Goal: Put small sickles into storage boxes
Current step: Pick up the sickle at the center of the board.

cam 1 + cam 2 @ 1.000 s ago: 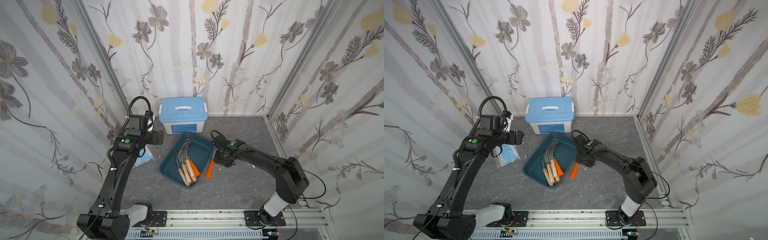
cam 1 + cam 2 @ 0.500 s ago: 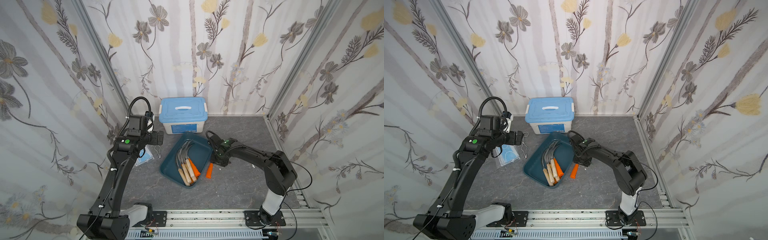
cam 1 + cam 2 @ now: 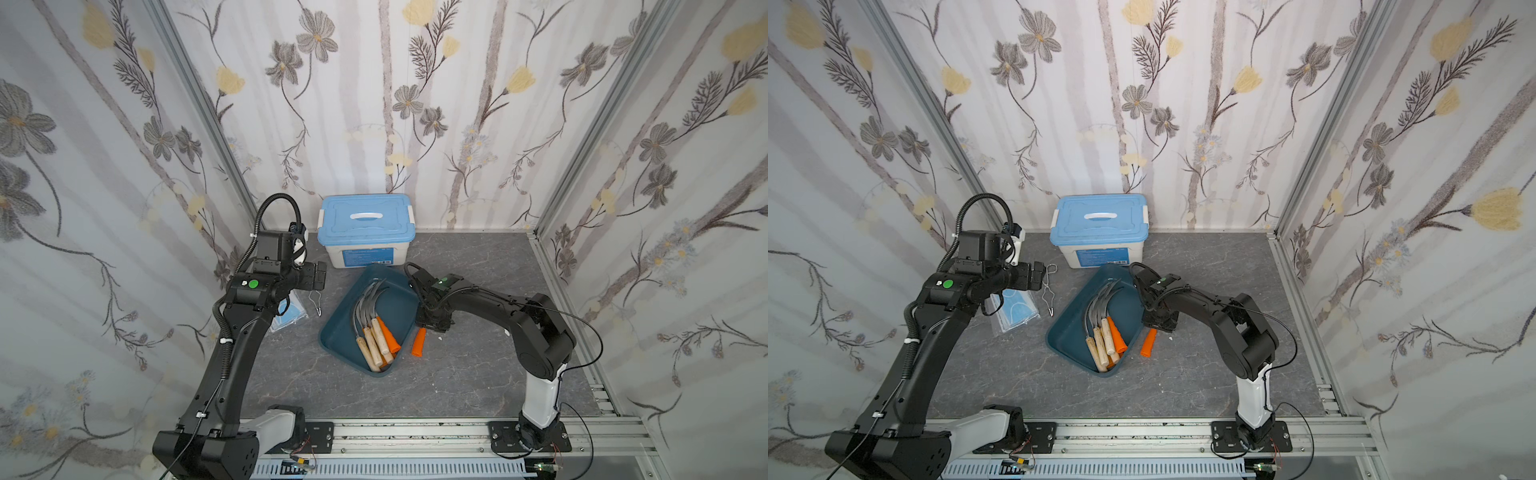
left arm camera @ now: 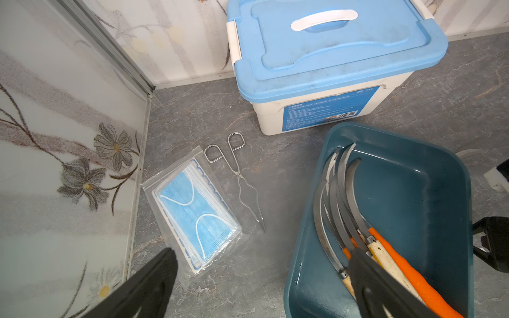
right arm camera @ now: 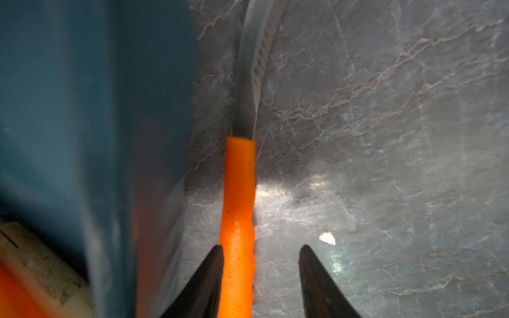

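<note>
The dark teal storage box (image 3: 337, 338) (image 3: 1064, 338) lies in the middle of the floor in both top views. Several small sickles (image 3: 365, 316) (image 4: 341, 203) lie in it, with wooden and orange handles. One orange-handled sickle (image 3: 419, 343) (image 3: 1148, 343) lies on the floor against the tray's right wall. My right gripper (image 3: 432, 325) (image 5: 261, 247) is low over it and open. The handle (image 5: 238, 192) sits between the fingers and touches one; a gap separates it from the other. My left gripper (image 3: 318, 276) (image 4: 261, 250) hangs open and empty above the floor left of the tray.
A white box with a light-blue lid (image 3: 365, 230) stands at the back wall behind the tray. Wire tongs (image 4: 242, 181) and a packet of blue face masks (image 4: 192, 209) lie on the floor at the left. A white scrap (image 5: 327, 238) lies near the right fingers.
My right arm's elbow has swung in toward the centre and its wrist has shifted slightly toward the tray. The orange sickle on the floor and the left arm have not moved.
</note>
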You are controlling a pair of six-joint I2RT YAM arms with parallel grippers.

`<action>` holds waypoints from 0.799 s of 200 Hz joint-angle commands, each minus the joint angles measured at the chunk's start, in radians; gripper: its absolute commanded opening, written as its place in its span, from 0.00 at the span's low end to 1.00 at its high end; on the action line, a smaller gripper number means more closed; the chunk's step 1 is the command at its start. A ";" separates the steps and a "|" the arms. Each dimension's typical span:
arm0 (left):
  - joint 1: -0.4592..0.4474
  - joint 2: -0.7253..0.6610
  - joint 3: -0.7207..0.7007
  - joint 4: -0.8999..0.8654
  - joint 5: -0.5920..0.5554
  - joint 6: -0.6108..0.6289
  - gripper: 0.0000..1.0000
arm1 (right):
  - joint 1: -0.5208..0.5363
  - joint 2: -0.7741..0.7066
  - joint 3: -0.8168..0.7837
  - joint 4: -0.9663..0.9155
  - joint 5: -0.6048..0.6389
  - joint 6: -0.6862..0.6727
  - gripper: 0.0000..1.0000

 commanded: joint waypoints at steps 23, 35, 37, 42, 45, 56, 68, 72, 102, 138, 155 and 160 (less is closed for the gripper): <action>0.001 -0.004 0.001 0.009 -0.007 0.000 1.00 | 0.003 0.015 0.009 0.030 0.008 -0.008 0.48; 0.001 -0.003 0.001 0.008 -0.008 0.002 1.00 | 0.003 0.024 0.021 0.029 0.009 -0.011 0.48; 0.001 -0.003 0.001 0.009 -0.009 0.001 1.00 | 0.003 0.026 0.023 0.030 0.009 -0.013 0.48; 0.001 -0.003 0.001 0.009 -0.008 0.002 1.00 | 0.003 0.031 0.026 0.029 0.008 -0.014 0.48; 0.001 -0.002 0.001 0.009 -0.007 0.001 1.00 | 0.003 0.034 0.028 0.030 0.007 -0.015 0.47; 0.000 -0.003 0.003 0.009 -0.007 0.001 1.00 | 0.003 0.045 0.035 0.031 0.004 -0.018 0.48; 0.001 -0.003 0.004 0.008 -0.006 -0.001 1.00 | 0.004 0.051 0.036 0.034 0.002 -0.018 0.47; 0.000 -0.003 0.005 0.008 -0.006 -0.001 1.00 | 0.005 0.053 0.037 0.036 0.001 -0.018 0.47; 0.001 -0.001 0.006 0.006 -0.005 0.001 1.00 | 0.005 0.058 0.045 0.040 -0.002 -0.019 0.48; 0.000 0.004 0.010 0.010 -0.003 0.002 1.00 | 0.003 0.075 0.057 0.031 0.002 -0.027 0.47; 0.001 0.004 0.008 0.009 -0.002 -0.001 1.00 | 0.003 0.085 0.062 0.022 0.008 -0.028 0.47; 0.001 0.003 0.007 0.008 -0.002 0.000 1.00 | 0.003 0.088 0.063 0.021 0.011 -0.028 0.47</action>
